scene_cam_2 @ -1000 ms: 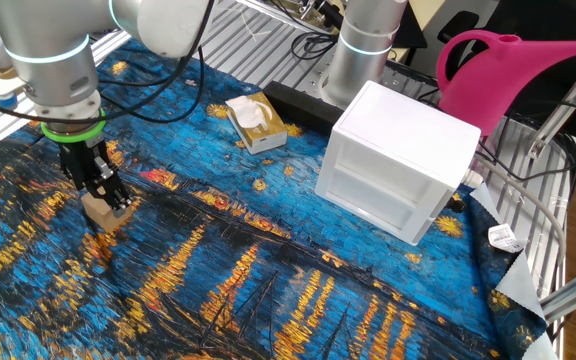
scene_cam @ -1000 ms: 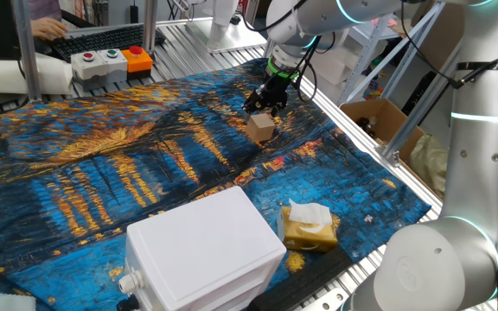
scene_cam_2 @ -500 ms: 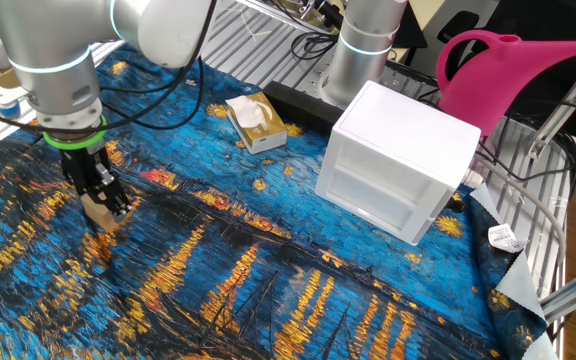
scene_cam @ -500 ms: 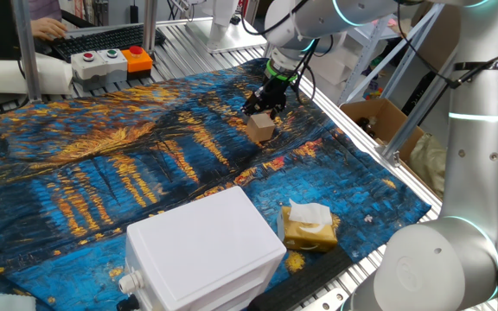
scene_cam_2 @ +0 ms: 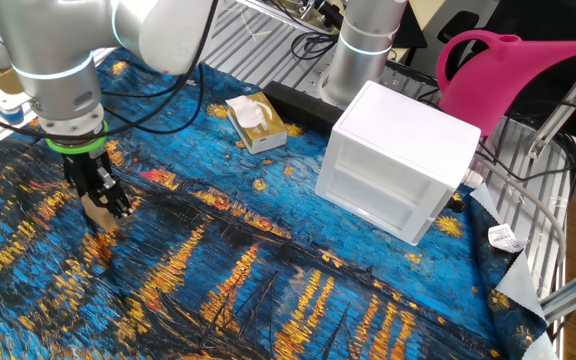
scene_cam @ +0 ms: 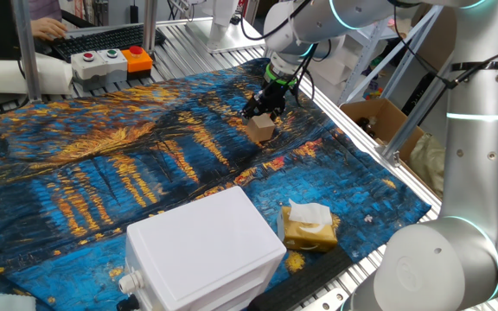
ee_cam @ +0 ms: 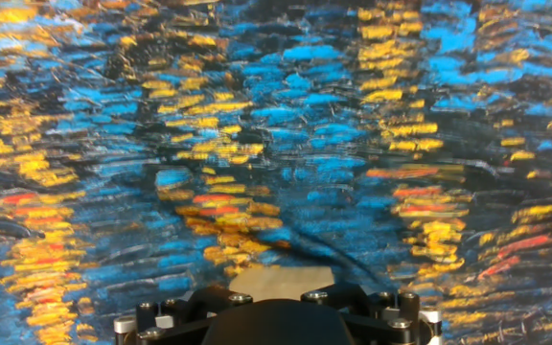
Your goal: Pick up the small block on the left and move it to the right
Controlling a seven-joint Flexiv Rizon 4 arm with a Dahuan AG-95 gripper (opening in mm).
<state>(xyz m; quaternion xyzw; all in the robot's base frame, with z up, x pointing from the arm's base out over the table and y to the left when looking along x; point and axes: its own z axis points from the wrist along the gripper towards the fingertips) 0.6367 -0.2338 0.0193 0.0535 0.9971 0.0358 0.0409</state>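
Where painted cloth (scene_cam: 128,164) wrinkles: matte tan cube (scene_cam: 261,129) (between open claws).

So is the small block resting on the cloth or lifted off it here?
Cannot tell for sure: the small block sits at cloth level between the fingers, with no gap visible beneath.

From one fixed view I see the small block (scene_cam: 261,129) on the cloth (scene_cam: 102,173), gripper (scene_cam: 262,107) right at its 12 o'clock. The white box (scene_cam: 201,250) sits at the block's 7 o'clock, well apart. The tissue packet (scene_cam: 308,226) lies at 5 o'clock, beside the box. The button box (scene_cam: 111,60) is at 10 o'clock, off the cloth.
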